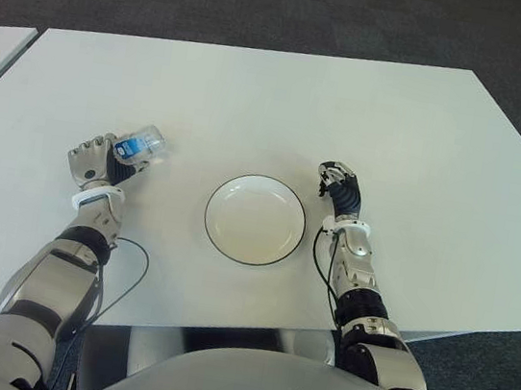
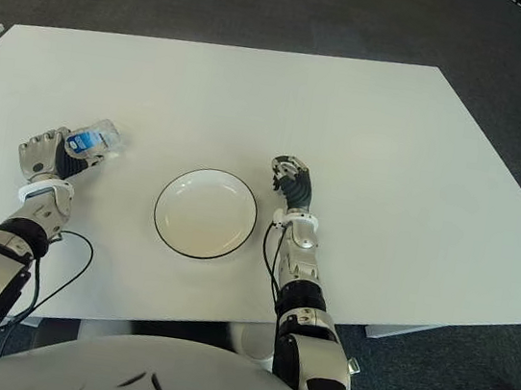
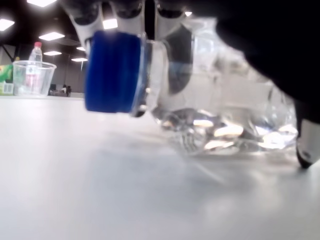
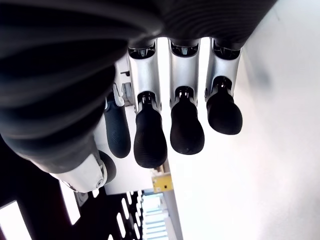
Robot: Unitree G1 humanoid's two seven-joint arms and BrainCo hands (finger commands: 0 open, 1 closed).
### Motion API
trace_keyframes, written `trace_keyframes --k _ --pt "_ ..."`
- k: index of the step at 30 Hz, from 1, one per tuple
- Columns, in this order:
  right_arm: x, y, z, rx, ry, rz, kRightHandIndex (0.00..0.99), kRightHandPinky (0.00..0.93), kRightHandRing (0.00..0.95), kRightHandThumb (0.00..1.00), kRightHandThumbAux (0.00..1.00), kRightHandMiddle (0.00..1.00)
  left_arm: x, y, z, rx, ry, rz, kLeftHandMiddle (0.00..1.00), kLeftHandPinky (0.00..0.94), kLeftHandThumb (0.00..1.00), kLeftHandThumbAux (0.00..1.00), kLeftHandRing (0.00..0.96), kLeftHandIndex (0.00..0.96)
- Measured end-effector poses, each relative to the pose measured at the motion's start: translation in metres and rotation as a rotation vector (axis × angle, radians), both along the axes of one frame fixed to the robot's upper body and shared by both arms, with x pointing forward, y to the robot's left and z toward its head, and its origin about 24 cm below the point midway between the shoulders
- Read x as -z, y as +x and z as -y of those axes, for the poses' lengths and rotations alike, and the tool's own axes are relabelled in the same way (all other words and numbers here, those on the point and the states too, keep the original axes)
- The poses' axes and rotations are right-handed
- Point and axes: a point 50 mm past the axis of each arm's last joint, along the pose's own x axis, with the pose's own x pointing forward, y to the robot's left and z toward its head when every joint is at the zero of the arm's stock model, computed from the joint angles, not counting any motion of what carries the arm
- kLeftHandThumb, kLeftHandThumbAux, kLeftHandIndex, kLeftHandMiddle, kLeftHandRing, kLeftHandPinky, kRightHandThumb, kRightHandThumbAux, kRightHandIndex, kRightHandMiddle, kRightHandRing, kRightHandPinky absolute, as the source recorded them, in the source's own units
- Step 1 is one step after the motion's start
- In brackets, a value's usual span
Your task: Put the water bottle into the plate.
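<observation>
The task was in its opening stage: the left hand was still closing its fingers around the water bottle, which lay tilted on its side well to the left of the plate on the white surface. In the left wrist view the bottle's clear body touched or sat just above the surface, its blue cap pointing sideways, so I judged it not yet firmly gripped or lifted. The plate held nothing. What remained was to carry the bottle right, over the rim, and set it down inside. The right hand showed just right of the plate, its fingers loosely curled and holding nothing. The bottle carried a blue label, but its writing was too small to read.
</observation>
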Motion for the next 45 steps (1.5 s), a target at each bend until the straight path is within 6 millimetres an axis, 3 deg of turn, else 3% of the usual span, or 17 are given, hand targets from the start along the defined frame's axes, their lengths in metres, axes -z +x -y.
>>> trace_keyframes --k 19,35,45 --pt "0.0002 -0.0002 0.0003 -0.002 0.0 0.0 0.438 0.743 0.739 0.703 0.729 0.756 0.001 -0.0021 -0.001 0.023 -0.037 0.017 0.563 0.699 0.842 0.67 0.735 0.398" --pt "0.0004 0.0001 0.0007 -0.005 -0.002 0.0 0.438 0.741 0.736 0.703 0.729 0.754 0.0009 -0.0021 -0.002 0.023 -0.049 0.014 0.549 0.85 0.846 0.67 0.827 0.395" --pt "0.0006 0.0007 0.0002 -0.01 0.0 -0.001 0.438 0.741 0.735 0.703 0.729 0.754 0.0018 -0.0041 -0.0016 -0.015 -0.099 0.043 0.546 0.861 0.85 0.67 0.846 0.393"
